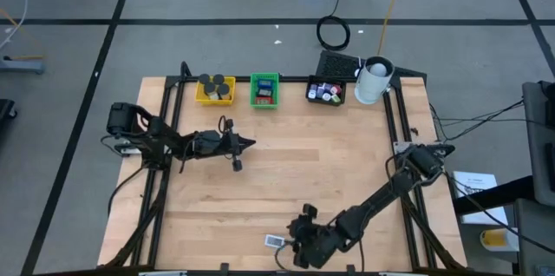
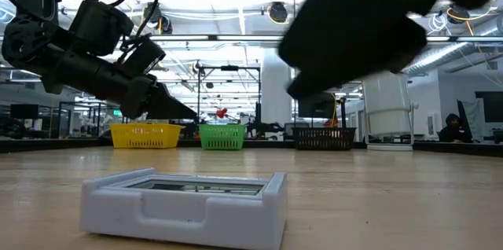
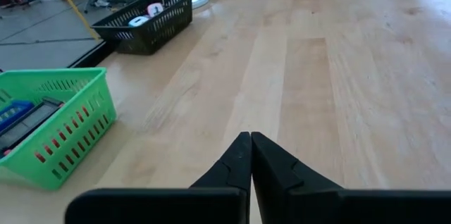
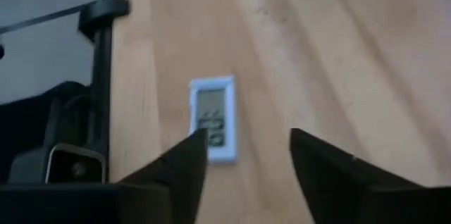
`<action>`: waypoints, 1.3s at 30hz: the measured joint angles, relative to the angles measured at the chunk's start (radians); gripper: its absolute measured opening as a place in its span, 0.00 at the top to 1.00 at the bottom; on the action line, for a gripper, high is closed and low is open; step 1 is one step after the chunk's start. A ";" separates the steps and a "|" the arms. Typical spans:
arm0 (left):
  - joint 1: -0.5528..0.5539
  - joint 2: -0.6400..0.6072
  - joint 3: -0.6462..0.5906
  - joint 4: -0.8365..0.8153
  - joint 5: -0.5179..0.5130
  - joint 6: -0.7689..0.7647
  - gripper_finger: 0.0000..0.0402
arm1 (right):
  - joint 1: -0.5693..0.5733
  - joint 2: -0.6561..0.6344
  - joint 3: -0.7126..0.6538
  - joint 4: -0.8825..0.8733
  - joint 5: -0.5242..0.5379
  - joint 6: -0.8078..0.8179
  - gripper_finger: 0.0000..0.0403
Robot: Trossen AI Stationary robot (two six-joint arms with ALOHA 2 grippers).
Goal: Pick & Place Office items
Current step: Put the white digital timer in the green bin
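Observation:
A small white flat rectangular piece with a grey display (image 4: 213, 119) lies flat on the wooden table near its front edge (image 1: 275, 241) and fills the foreground of the low view (image 2: 185, 203). My right gripper (image 4: 246, 146) hovers open just short of it and a little above (image 1: 296, 244), and the piece lies ahead of one finger, not between the two. My left gripper (image 3: 250, 139) is shut with nothing in it, held above the table's left middle (image 1: 247, 143), pointing toward the right edge.
Along the far edge stand a yellow tray (image 1: 215, 90) with black rolls, a green tray (image 1: 264, 90) with red and blue pieces, a black tray (image 1: 326, 92) with small bits, and a white cup (image 1: 373, 82). Black frame rails (image 1: 165, 180) run along both sides.

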 joint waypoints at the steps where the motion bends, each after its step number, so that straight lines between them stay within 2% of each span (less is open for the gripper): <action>1: 0.000 0.000 0.000 0.001 0.000 0.000 0.97 | 0.008 0.010 0.001 0.008 0.000 0.000 0.49; 5: -0.003 0.000 0.000 0.003 -0.039 0.000 0.94 | 0.023 0.058 0.003 0.069 -0.005 -0.022 0.33; 9: -0.003 0.000 0.000 -0.007 -0.068 -0.017 0.96 | 0.019 0.087 0.003 0.101 0.004 -0.106 0.24; 14: -0.003 0.000 0.000 -0.030 -0.070 -0.036 0.99 | 0.009 0.117 0.003 0.185 0.000 -0.205 0.24; 20: -0.005 0.000 0.000 -0.037 -0.085 -0.053 0.94 | -0.009 0.147 0.003 0.199 -0.004 -0.235 0.25; 23: -0.005 0.000 0.000 -0.043 -0.086 -0.052 0.93 | -0.018 0.164 0.003 0.220 -0.046 -0.234 0.25; 28: -0.005 0.000 0.000 -0.043 -0.086 -0.052 0.97 | -0.026 0.175 0.003 0.217 -0.049 -0.244 0.30; 32: -0.005 0.000 0.000 -0.049 -0.085 -0.080 0.99 | -0.035 0.175 0.003 0.208 -0.050 -0.271 0.40; 37: -0.004 0.000 0.000 -0.074 -0.064 -0.305 0.93 | -0.049 0.175 0.005 0.175 -0.091 -0.288 0.56; 39: 0.006 0.000 0.000 -0.097 0.024 -0.376 0.91 | -0.054 0.174 0.005 0.165 -0.097 -0.297 0.61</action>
